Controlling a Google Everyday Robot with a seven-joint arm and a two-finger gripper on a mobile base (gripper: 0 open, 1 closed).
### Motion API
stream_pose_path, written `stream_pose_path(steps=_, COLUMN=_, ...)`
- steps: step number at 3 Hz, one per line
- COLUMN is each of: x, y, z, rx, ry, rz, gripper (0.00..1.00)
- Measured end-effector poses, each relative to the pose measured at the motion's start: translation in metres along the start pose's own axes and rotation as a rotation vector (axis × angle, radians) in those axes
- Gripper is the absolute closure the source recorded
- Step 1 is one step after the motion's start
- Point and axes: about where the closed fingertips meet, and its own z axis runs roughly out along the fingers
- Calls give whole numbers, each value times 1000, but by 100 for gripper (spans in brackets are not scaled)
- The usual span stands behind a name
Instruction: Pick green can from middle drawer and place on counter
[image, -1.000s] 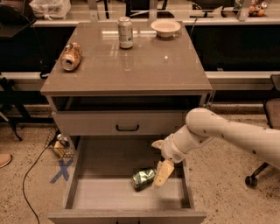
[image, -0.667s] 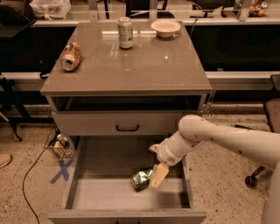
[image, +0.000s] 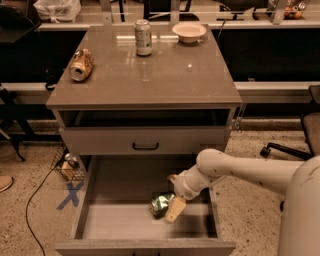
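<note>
The green can (image: 160, 204) lies dented on the floor of the pulled-out middle drawer (image: 117, 222), towards its right side. My gripper (image: 173, 194) is down inside the drawer just right of the can. Its fingers are spread, with the tan lower finger (image: 174, 209) touching or almost touching the can's right side and the other fingertip (image: 171, 177) further back. The can is not gripped. The white arm comes in from the right over the drawer's right wall. The counter (image: 150, 80) is the grey-brown top of the cabinet above.
On the counter a tan-gold can (image: 81, 65) lies on its side at the left, a silver-and-green can (image: 143, 37) stands at the back, and a white bowl (image: 188, 31) sits back right. A shut drawer front with a black handle (image: 145, 146) overhangs the open drawer. A chair base (image: 280, 149) is at the right.
My arm has swung left and lower into the drawer, bringing the gripper closer to the green can. The can has not moved.
</note>
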Motion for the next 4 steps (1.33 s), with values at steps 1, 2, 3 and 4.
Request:
stream_pose_path(steps=1, x=9, y=-8, z=23, rx=32, ry=-30, rz=-11, gripper=0)
stream_pose_path(steps=2, x=14, y=-16, z=43, rx=28, ry=-56, rz=-23, gripper=16)
stream_pose_path(steps=3, x=25, y=-20, z=60, rx=13, ry=-88, rz=-13, gripper=38)
stream_pose_path(steps=4, x=42, y=-20, z=75, rx=-5, ry=-116, rz=11, gripper=63)
